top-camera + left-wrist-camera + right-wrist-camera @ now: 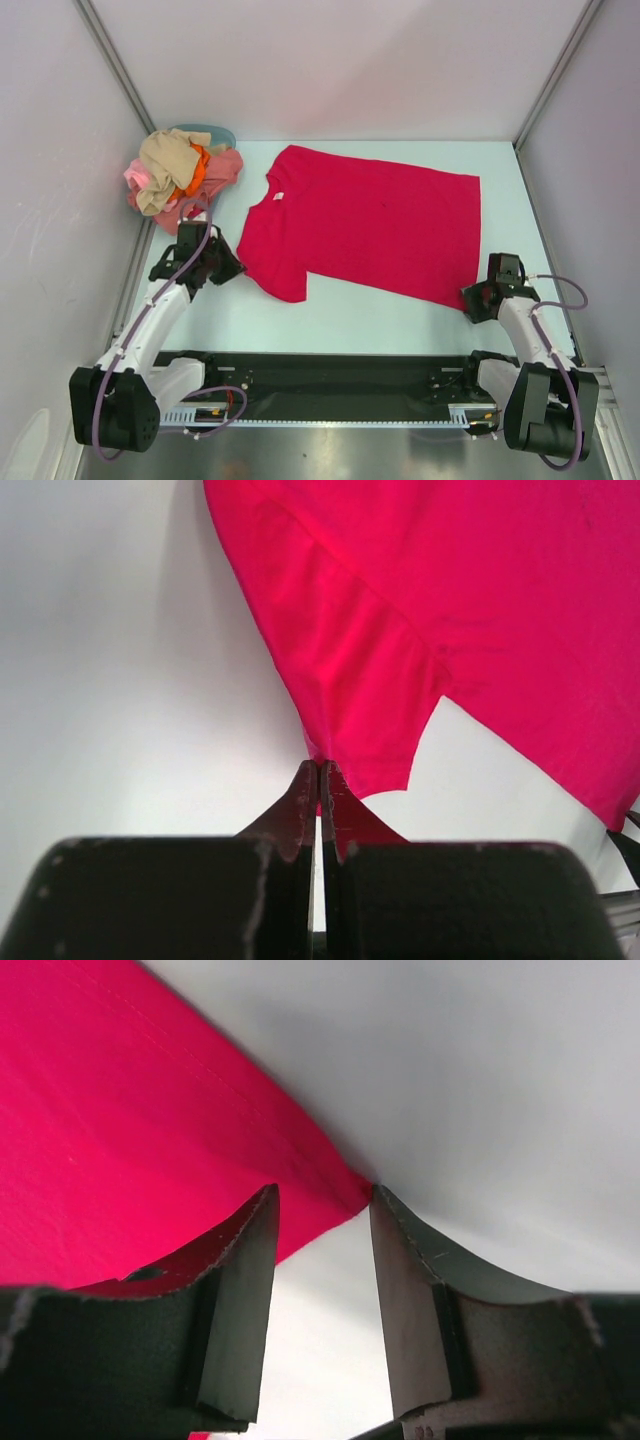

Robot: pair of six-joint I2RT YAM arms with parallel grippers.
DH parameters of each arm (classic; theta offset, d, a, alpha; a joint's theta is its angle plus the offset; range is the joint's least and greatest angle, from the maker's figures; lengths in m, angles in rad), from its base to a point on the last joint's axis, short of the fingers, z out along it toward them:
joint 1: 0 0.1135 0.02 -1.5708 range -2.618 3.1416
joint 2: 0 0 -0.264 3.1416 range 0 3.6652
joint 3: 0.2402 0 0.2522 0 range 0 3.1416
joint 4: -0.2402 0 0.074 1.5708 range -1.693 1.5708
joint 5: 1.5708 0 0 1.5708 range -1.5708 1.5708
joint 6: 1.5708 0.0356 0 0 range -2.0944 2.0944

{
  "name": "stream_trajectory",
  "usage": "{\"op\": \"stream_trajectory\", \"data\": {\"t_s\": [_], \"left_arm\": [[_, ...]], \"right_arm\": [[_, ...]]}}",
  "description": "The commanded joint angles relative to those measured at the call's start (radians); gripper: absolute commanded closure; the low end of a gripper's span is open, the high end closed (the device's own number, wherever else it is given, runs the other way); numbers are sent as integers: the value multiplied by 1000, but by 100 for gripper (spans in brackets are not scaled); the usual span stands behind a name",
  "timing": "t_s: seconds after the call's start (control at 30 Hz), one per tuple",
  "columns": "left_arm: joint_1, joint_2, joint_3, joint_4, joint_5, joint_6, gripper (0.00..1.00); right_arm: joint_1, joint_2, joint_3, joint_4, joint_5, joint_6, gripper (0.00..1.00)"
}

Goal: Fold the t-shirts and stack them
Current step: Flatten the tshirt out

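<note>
A crimson-red t-shirt (370,215) lies spread flat across the middle of the table, collar to the left. My left gripper (236,268) is at its near-left edge. In the left wrist view the gripper (320,768) is shut and the red cloth (480,600) gathers to a point between the tips. My right gripper (468,300) is at the shirt's near-right hem corner. In the right wrist view it (322,1195) is open, with the hem corner (345,1190) lying between the tips. Other t-shirts, beige (170,160), orange (198,168) and pink (225,165), lie crumpled in a pile at the back left.
A light-blue round tub (212,131) holds the pile, mostly hidden. White walls with metal corner posts close in the table on the left, back and right. A black rail (330,385) with the arm bases runs along the near edge.
</note>
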Motion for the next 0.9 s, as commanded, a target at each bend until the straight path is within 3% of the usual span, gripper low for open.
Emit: {"op": "stream_trajectory", "data": {"t_s": [0.0, 0.2, 0.23, 0.27, 0.37, 0.57, 0.73, 0.87], "left_arm": [[-2, -6, 49, 7, 24, 29, 100], [-2, -25, 62, -3, 21, 20, 100], [-2, -30, 64, -4, 19, 20, 100], [-3, -33, 67, -7, 19, 18, 100], [-2, -45, 73, -18, 2, 17, 100], [-2, -78, 70, -33, -1, 12, 100], [-2, -144, 50, -56, -16, 3, 100], [-2, -202, 67, -63, 2, 1, 99]], "right_arm": [[11, 15, -23, 24, 70, 105, 54], [11, 21, -43, 15, 121, 153, 62], [11, 21, -43, 11, 123, 153, 65], [14, 18, -45, 4, 126, 154, 75], [15, -14, -46, -45, 127, 157, 87], [6, -88, -54, -132, 153, 110, 91], [0, -90, -8, -111, 159, -8, 91], [14, -68, 55, -86, 132, -140, 100]]}}
